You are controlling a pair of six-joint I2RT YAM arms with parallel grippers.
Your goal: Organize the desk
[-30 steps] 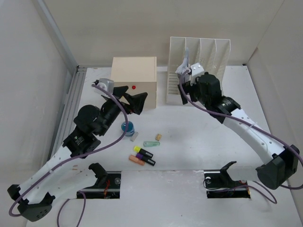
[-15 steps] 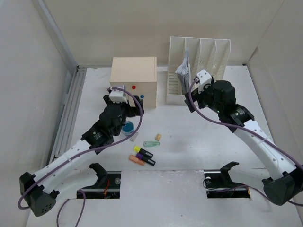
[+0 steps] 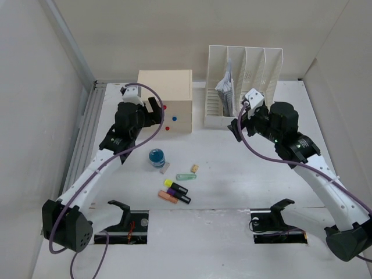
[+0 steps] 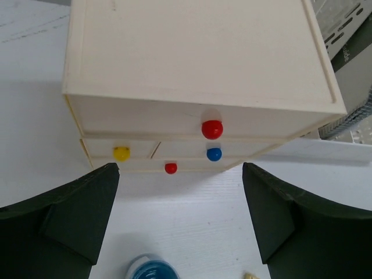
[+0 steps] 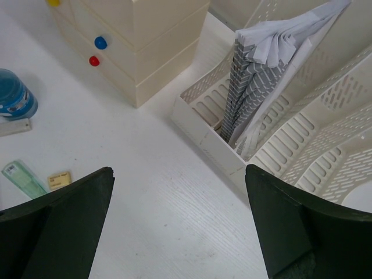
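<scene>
The white desk point(image 3: 244, 174) holds loose items: a blue round tub point(image 3: 157, 157), a small tan eraser point(image 3: 194, 168), a clear green piece point(image 3: 186, 176), yellow and purple highlighters point(image 3: 177, 187) and an orange one point(image 3: 168, 196). My left gripper point(image 3: 154, 111) is open and empty, facing the front of the cream drawer box point(image 4: 197, 70) with its red knob point(image 4: 212, 129). The tub's rim point(image 4: 150, 270) shows below the open left gripper point(image 4: 180, 221). My right gripper point(image 3: 237, 129) is open and empty above bare desk, just in front of the file rack point(image 5: 302, 133).
The white slotted file rack point(image 3: 244, 75) stands at the back right, with folded papers point(image 5: 256, 87) in its leftmost slot. The drawer box point(image 3: 164, 99) stands left of it. Walls close in the left, back and right sides. Two cutouts lie at the near edge.
My left arm has come down and slightly to the left, at the front of the drawer box. My right gripper has drawn back from the file rack, toward me.
</scene>
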